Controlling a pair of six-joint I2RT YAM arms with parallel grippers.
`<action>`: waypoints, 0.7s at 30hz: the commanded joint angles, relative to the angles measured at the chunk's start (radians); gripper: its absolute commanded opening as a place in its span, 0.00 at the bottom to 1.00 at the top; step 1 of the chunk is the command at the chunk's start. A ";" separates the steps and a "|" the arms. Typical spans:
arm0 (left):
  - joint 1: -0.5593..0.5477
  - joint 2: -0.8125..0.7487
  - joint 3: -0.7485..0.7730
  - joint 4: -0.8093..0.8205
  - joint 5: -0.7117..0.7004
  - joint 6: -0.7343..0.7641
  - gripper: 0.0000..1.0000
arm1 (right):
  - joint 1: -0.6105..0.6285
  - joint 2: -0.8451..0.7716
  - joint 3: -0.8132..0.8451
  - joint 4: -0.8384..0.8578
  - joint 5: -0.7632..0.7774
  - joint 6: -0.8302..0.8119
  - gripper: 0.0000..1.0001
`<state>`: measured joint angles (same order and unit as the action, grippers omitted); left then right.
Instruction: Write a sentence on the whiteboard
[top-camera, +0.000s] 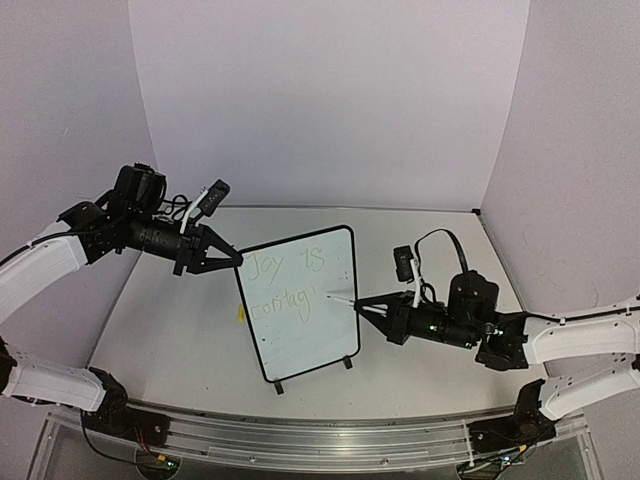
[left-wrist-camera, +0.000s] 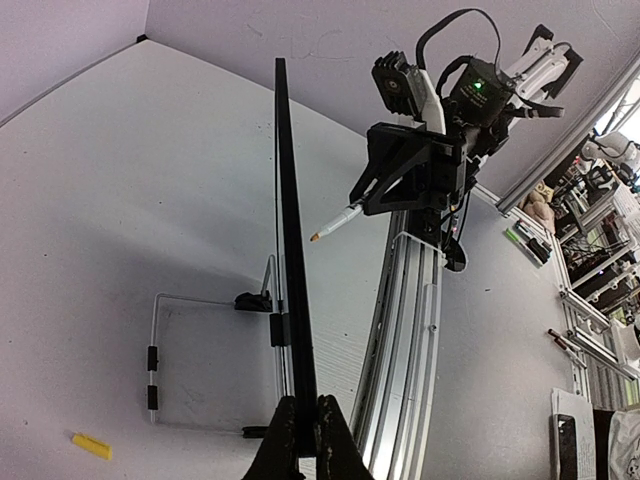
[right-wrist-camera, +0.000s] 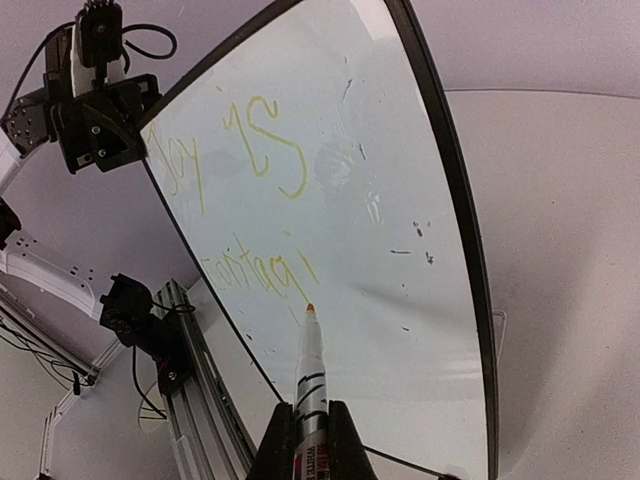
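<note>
The whiteboard (top-camera: 305, 320) stands upright on two small black feet mid-table. My left gripper (top-camera: 234, 259) is shut on its upper left corner; in the left wrist view the board's black frame (left-wrist-camera: 290, 230) runs edge-on up from my gripper (left-wrist-camera: 304, 404). The sentence (right-wrist-camera: 255, 160) is faint yellow-green handwriting, "Joy is" above "contagi" (top-camera: 290, 303). My right gripper (right-wrist-camera: 308, 412) is shut on a white marker (right-wrist-camera: 312, 365). The marker's orange tip sits just right of the last letter, at or very near the board face. From above, the right gripper (top-camera: 366, 306) is at the board's right side.
A small yellow piece (left-wrist-camera: 90, 446) lies on the table behind the board, next to the wire stand (left-wrist-camera: 152, 350). An aluminium rail (top-camera: 320, 435) runs along the near table edge. Pale walls close in the back and both sides.
</note>
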<state>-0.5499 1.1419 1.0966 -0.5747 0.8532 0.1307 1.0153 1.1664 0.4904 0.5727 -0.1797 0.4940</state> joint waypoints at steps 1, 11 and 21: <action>-0.005 -0.003 -0.007 -0.022 0.004 0.003 0.00 | -0.003 0.020 0.039 0.019 0.020 -0.026 0.00; -0.005 -0.003 -0.007 -0.022 0.006 0.003 0.00 | -0.010 0.046 0.058 0.057 0.064 -0.038 0.00; -0.005 -0.002 -0.007 -0.023 0.007 0.003 0.00 | -0.020 0.075 0.075 0.073 0.064 -0.041 0.00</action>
<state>-0.5499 1.1419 1.0966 -0.5747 0.8532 0.1307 1.0008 1.2237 0.5189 0.5949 -0.1292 0.4703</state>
